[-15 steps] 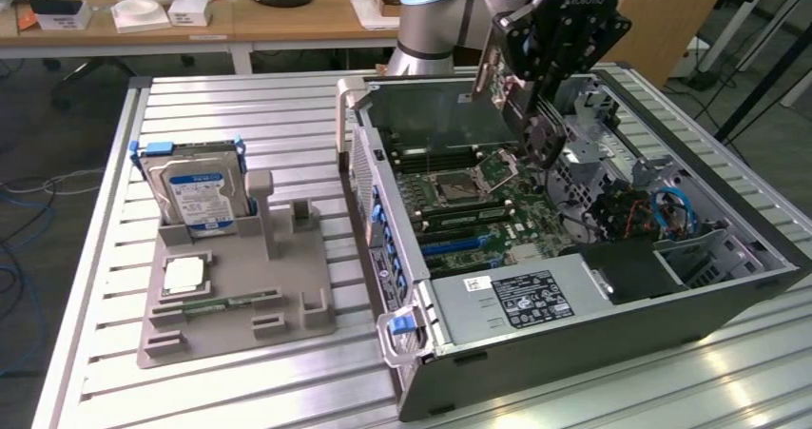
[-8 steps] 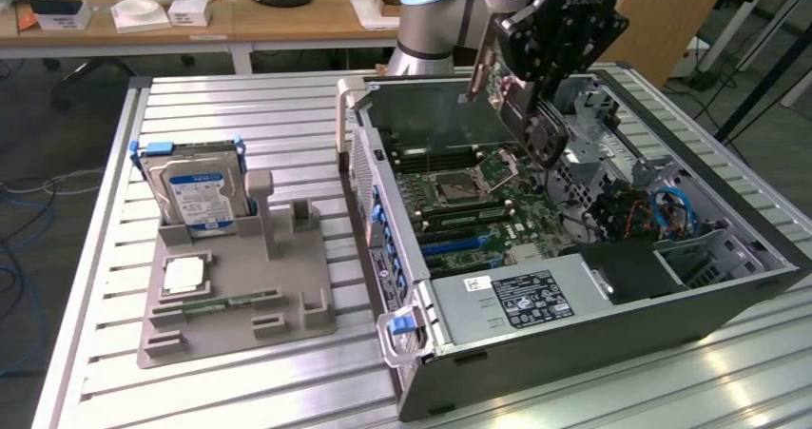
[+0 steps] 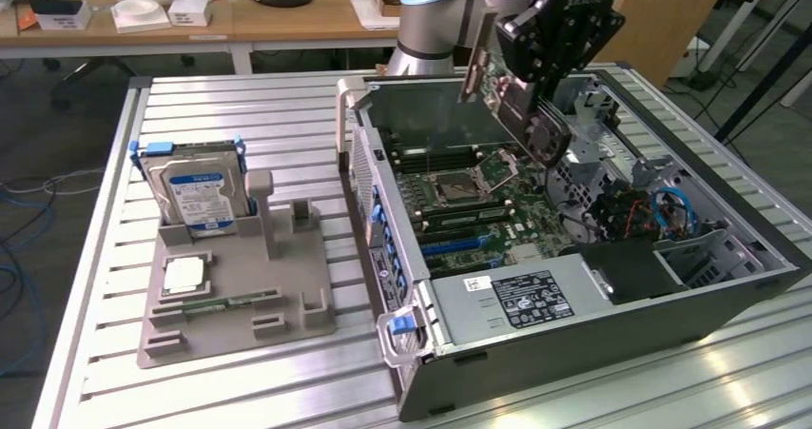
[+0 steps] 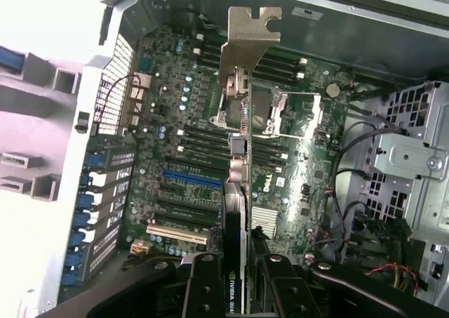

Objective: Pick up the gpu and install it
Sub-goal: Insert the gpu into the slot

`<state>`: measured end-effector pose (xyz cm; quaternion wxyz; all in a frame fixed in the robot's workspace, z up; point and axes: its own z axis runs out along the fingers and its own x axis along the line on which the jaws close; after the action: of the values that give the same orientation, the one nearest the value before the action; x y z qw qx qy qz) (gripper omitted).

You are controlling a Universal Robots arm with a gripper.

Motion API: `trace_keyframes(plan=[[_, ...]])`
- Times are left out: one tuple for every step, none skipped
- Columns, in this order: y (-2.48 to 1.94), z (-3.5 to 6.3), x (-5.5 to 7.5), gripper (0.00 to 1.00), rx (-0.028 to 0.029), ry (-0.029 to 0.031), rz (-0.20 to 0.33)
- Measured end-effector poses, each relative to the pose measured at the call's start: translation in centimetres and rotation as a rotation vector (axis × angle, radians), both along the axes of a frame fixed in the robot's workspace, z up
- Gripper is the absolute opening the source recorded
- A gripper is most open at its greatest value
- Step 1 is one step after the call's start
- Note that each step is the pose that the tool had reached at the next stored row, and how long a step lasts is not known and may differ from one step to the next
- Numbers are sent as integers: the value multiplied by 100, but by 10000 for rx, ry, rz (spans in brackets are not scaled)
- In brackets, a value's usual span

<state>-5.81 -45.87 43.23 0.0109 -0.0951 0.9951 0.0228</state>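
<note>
The gripper (image 4: 238, 293) is hanging over the open computer case (image 3: 609, 324). Its two black fingers (image 4: 203, 290) are pressing in from either side on the gpu (image 4: 242, 107), gripping the card by its flat faces. The gpu is standing on edge between them, and a strip of its label is showing right in the gap between the fingers. From the fingers the card is running straight out past the fingertips, ending at the pale metal bracket (image 4: 249, 37) at its far end. In the exterior view the held card is showing above the case interior, clear of the boards below it.

Beneath the fingers the green motherboard (image 4: 175, 121) is lying flat on the case floor. The CPU socket (image 4: 295, 114) is sitting under the card's far half, just to one side of it. The blue expansion slot (image 4: 191, 177) and the white slot (image 4: 175, 234) are lying close to the fingers on the other side of the card, and the gpu is not seated in either one. The power supply (image 3: 533, 296) with its label is lying in the case below the gripper.

Well away from the fingers, toward the exterior view's left, a gray holder (image 3: 299, 258) is resting on the slatted metal table (image 3: 228, 106). A hard drive (image 3: 197, 191) with a blue-white label is standing upright in it, and a narrow green memory stick (image 3: 228, 303) is lying flat on it.
</note>
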Motion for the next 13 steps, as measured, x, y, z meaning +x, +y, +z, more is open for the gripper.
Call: trace_keyframes(plan=[[0,0,0,26,-1,0,86],[0,0,0,26,0,0,171],[0,0,0,26,0,0,260],[0,-1,0,26,0,0,349],[0,-1,0,26,1,0,446],[0,-1,0,26,1,0,535],[0,-1,0,26,0,0,624],[0,-1,0,26,0,0,713],[0,-2,0,26,0,0,802],[0,-2,0,26,0,0,893],[0,-2,1,26,0,0,990],[0,-2,0,26,0,0,1081],[0,-2,1,26,0,0,1174]])
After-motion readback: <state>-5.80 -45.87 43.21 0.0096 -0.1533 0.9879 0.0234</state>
